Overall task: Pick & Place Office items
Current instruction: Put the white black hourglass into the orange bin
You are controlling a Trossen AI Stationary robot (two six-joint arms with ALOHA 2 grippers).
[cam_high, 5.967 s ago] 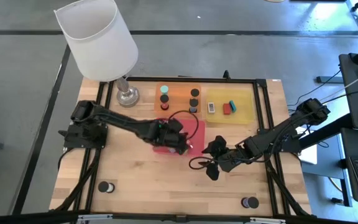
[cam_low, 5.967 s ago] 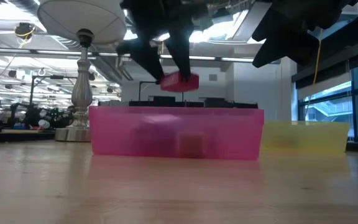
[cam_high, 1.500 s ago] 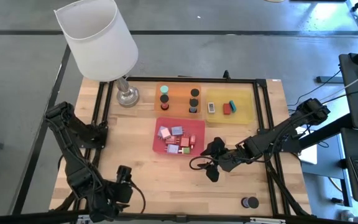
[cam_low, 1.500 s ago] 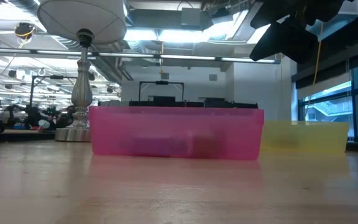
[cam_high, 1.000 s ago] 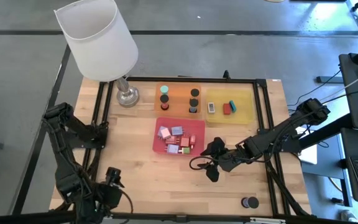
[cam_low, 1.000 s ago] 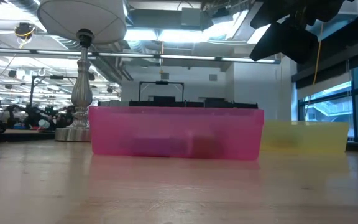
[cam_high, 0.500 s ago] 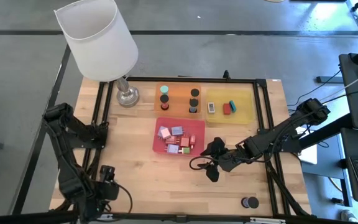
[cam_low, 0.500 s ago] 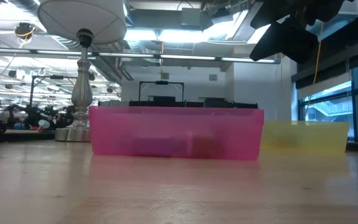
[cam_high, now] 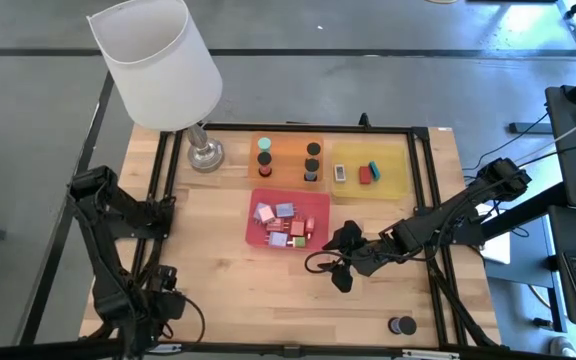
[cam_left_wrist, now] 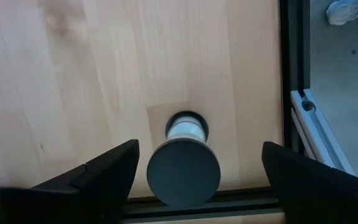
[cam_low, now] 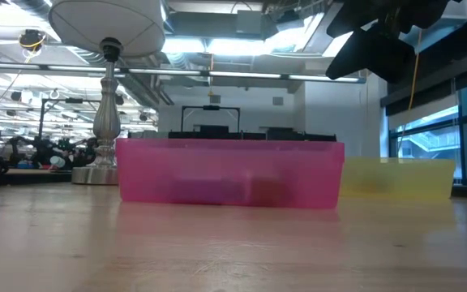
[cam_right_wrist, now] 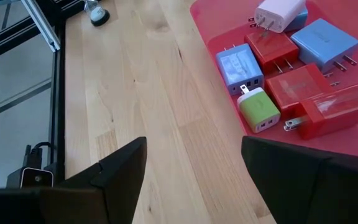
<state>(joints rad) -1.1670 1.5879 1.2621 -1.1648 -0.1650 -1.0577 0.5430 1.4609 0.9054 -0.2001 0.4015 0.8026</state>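
Wood table (cam_high: 218, 270) under you: your left tool (cam_left_wrist: 194, 171) hangs wide open over a black cylinder (cam_left_wrist: 184, 170) at the near left corner. Your right tool (cam_right_wrist: 191, 165), apart and empty, waits beside the red tray (cam_high: 318, 238) of blocks (cam_right_wrist: 258, 107). No readable writing.

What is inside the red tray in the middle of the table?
The red tray holds a cluster of plug-in chargers: red, lavender-blue, white-pink and one green. They lie close together, some touching. Whether anything lies beneath them cannot be seen, because they cover the tray floor there.
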